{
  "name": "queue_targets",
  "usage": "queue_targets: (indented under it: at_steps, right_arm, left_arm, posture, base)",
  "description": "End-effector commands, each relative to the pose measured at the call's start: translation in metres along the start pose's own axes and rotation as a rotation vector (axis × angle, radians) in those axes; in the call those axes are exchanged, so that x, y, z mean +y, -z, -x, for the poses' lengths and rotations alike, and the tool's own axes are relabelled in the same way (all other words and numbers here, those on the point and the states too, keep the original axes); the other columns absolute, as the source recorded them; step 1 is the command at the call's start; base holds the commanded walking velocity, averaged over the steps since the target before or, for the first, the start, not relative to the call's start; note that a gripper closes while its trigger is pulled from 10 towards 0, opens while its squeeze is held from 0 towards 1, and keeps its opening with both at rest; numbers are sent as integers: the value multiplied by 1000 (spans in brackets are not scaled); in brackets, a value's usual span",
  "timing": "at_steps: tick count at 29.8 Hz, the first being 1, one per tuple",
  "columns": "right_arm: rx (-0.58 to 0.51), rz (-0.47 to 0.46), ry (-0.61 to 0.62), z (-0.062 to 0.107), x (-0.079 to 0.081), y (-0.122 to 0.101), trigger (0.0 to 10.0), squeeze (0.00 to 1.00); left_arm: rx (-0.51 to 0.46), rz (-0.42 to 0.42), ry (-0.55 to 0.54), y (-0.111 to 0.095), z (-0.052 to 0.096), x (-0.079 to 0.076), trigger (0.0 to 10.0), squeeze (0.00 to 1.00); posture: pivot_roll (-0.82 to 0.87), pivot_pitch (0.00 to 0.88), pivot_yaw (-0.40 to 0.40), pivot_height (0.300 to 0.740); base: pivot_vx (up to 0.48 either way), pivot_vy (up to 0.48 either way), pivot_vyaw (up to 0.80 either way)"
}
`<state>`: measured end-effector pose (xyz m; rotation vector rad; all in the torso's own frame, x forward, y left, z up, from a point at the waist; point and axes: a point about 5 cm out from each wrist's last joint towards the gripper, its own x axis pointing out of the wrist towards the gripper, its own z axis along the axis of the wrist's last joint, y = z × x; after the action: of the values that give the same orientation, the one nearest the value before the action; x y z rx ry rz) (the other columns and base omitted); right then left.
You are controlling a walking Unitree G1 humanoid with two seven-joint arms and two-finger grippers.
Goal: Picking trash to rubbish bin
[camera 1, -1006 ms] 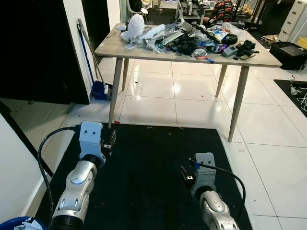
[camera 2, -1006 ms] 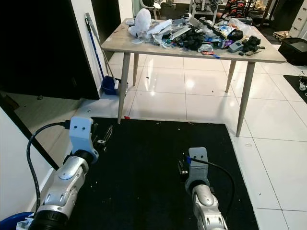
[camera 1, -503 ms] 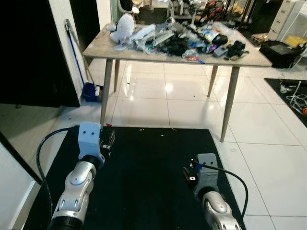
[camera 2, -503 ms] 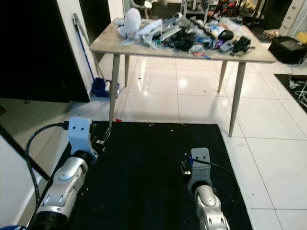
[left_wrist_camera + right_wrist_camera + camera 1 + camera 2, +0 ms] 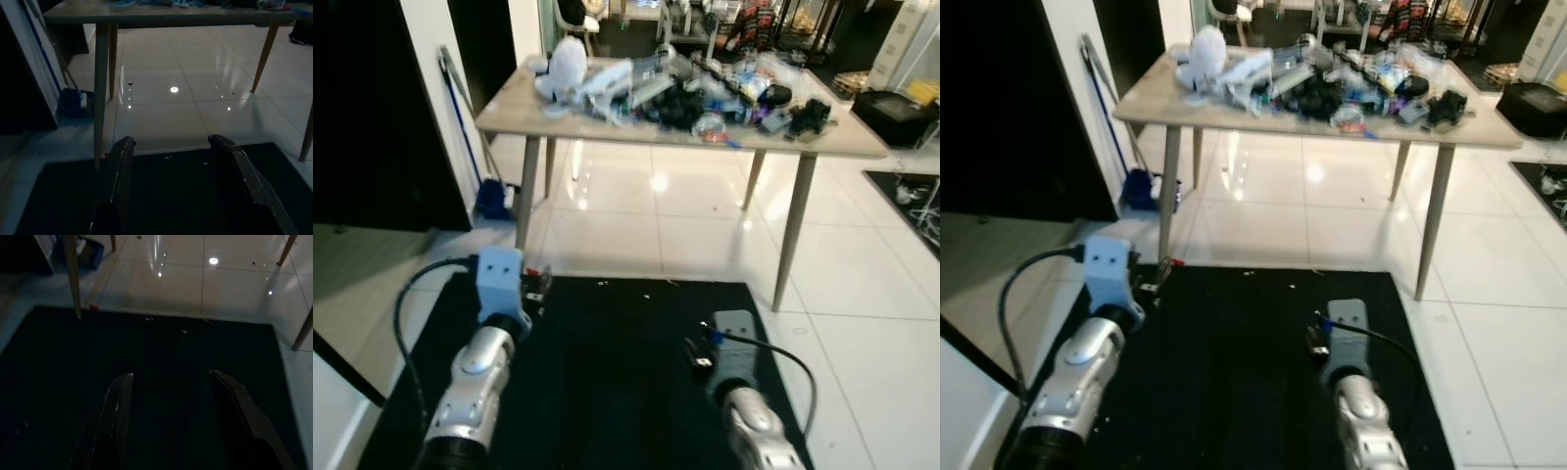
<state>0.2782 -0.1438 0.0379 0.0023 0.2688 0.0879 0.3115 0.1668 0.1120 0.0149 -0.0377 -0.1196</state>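
Since a second ago the whole view shifts: the camera swings, the blue rim at the lower left leaves the frame, and the arms keep their low pose.

The desk (image 5: pixel 607 116), pale wood-look top on slim tapered legs, spans the upper frame. Below it lie glossy white tiles, then a matte black mat (image 5: pixel 607 392).

The trash (image 5: pixel 705 93), a long crumpled heap of white plastic, dark fabric and coloured wrappers, runs across the desktop, straight ahead and well apart from both arms.

The left tool (image 5: pixel 171 161) and right tool (image 5: pixel 171 401) are open and empty.
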Motion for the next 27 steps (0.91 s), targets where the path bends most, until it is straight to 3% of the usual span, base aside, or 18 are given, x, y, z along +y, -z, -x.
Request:
queue_targets:
  at_steps: [1, 27]
  right_arm:
    - [30, 4, 32, 4, -10, 7, 10000, 0]
    - [16, -10, 37, 5, -11, 3, 10000, 0]
  left_arm:
    - [12, 5, 16, 3, 1, -4, 10000, 0]
    - [12, 1, 24, 2, 0, -6, 10000, 0]
  posture:
    - [-1, 61, 7, 740]
    - [-8, 75, 12, 740]
  base:
    - [469, 0, 0]
    - [467, 0, 0]
